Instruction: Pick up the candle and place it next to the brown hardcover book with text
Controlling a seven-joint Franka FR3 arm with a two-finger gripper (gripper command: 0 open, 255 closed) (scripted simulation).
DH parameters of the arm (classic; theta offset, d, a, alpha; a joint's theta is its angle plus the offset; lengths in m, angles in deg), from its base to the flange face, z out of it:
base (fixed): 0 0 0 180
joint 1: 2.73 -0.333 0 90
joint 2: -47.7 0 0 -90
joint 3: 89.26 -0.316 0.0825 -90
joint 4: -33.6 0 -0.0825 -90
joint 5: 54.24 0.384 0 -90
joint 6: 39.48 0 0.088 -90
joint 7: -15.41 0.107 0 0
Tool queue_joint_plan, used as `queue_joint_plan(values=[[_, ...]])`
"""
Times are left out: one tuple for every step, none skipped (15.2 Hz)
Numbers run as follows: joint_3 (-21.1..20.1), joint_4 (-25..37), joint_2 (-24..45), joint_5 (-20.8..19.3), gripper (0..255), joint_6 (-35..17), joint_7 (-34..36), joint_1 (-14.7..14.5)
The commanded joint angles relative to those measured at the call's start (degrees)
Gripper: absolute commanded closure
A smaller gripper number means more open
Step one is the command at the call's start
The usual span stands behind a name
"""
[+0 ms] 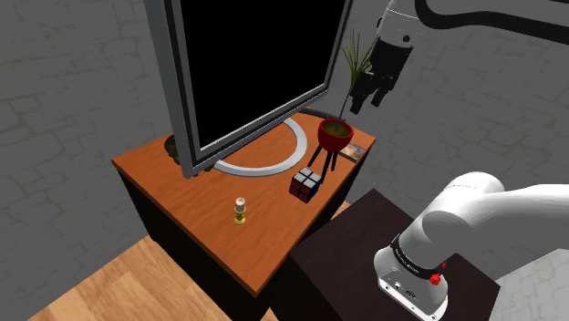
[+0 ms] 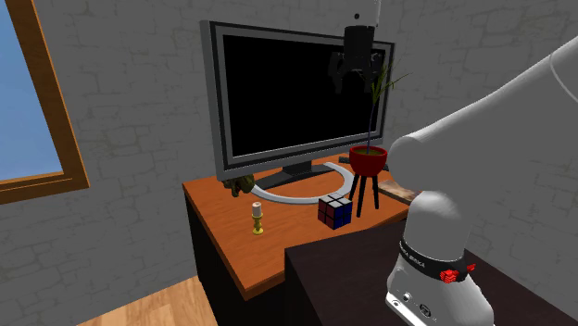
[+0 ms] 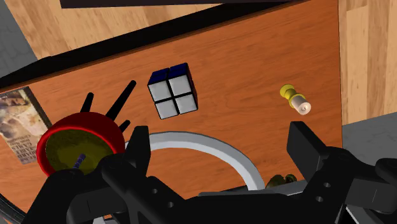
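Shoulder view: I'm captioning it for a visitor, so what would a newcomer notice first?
The large black-screened television dominates the back of the table. Beside it a red plant pot stands on black legs, the open gripper hanging high above. A small candle stands apart, toward the near edge.

Dim, even light fills both exterior views, leaving the grey brick wall behind the orange-brown wooden tabletop murky. That tabletop looks brightest and warmest in the wrist view. Toward the second exterior view's left of it, a wood-framed window shows bright blue; the large dark-framed screen on it renders flat black.
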Motion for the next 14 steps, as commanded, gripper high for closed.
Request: queue_joint_plan(values=[[0.0, 0.0, 0.0, 0.0, 0, 0.0, 0.0, 0.0], [-0.76, -1.19, 0.55, 0.48, 0, -1.73, 0.69, -0.24], [-1.53, -2.31, 1.18, 0.96, 0, -3.48, 1.37, -0.49], [-2.31, -3.35, 1.91, 1.43, 0, -5.26, 2.05, -0.74], [-3.1, -4.33, 2.73, 1.9, 0, -7.05, 2.73, -0.99], [-3.89, -5.24, 3.63, 2.35, 0, -8.87, 3.41, -1.24], [-4.71, -6.07, 4.63, 2.79, 0, -10.7, 4.09, -1.47], [-5.52, -6.82, 5.72, 3.21, 0, -12.56, 4.77, -1.7], [-6.34, -7.5, 6.91, 3.61, 0, -14.43, 5.44, -1.93], [-7.18, -8.09, 8.18, 3.99, 0, -16.32, 6.13, -2.14], [-8.01, -8.61, 9.55, 4.33, 0, -18.22, 6.82, -2.34], [-8.84, -9.05, 11.01, 4.64, 0, -20.13, 7.53, -2.53], [-9.7, -9.41, 12.56, 4.91, 0, -22.04, 8.24, -2.68], [-10.55, -9.68, 14.2, 5.13, 0, -23.96, 8.97, -2.82]])
